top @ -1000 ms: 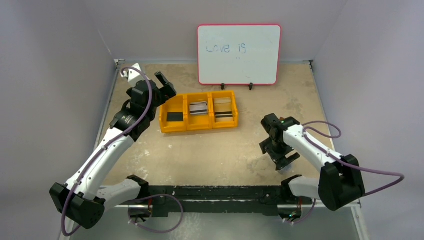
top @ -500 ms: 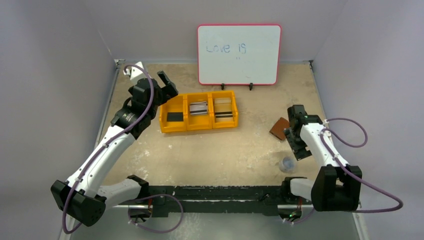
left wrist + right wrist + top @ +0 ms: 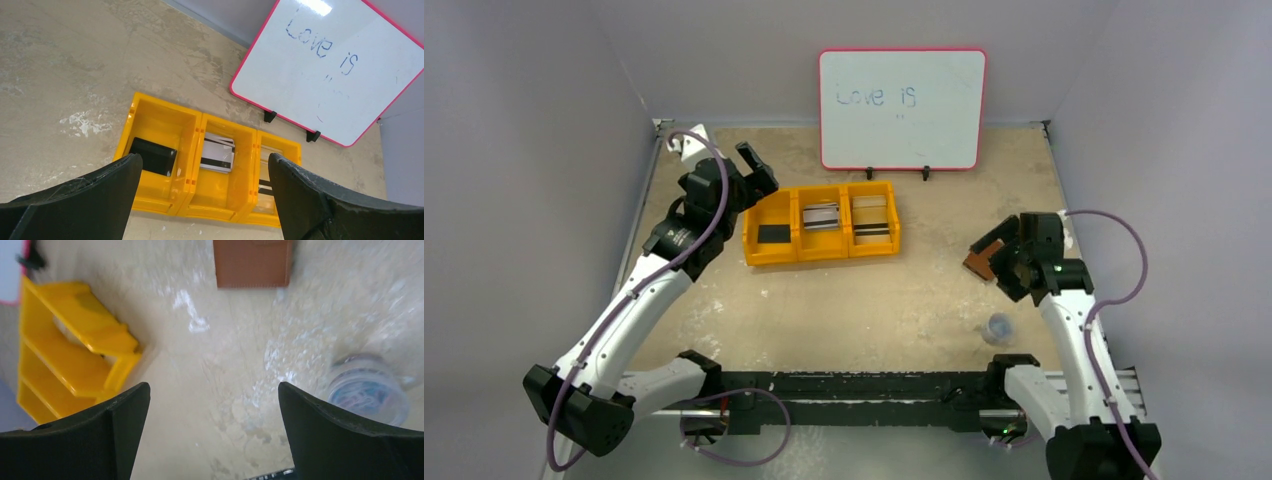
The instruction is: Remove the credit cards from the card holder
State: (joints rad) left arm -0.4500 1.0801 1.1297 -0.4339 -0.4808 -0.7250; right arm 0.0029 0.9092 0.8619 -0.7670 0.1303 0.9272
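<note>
The card holder (image 3: pixel 975 264), a brown leather wallet, lies folded flat on the table at the right; the right wrist view shows the card holder (image 3: pixel 253 263) at its top edge. My right gripper (image 3: pixel 997 258) hovers just right of it, open and empty, as the right gripper (image 3: pixel 214 440) shows over bare table. Credit cards lie in the yellow bin (image 3: pixel 822 256): a black card (image 3: pixel 152 155), a grey-white striped card (image 3: pixel 218 153) and a beige striped card (image 3: pixel 872 226). My left gripper (image 3: pixel 755 170) hangs open above the bin's left end, the left gripper (image 3: pixel 205 200) holding nothing.
A small clear round container (image 3: pixel 999 326) stands near the front right; the container (image 3: pixel 369 391) is close to my right finger. A pink-framed whiteboard (image 3: pixel 902 108) stands at the back. Grey walls close in both sides.
The right arm has risen, moved toward the whiteboard and turned, partly uncovering the card holder; its gripper now points at it from the right. The left arm has hardly moved.
</note>
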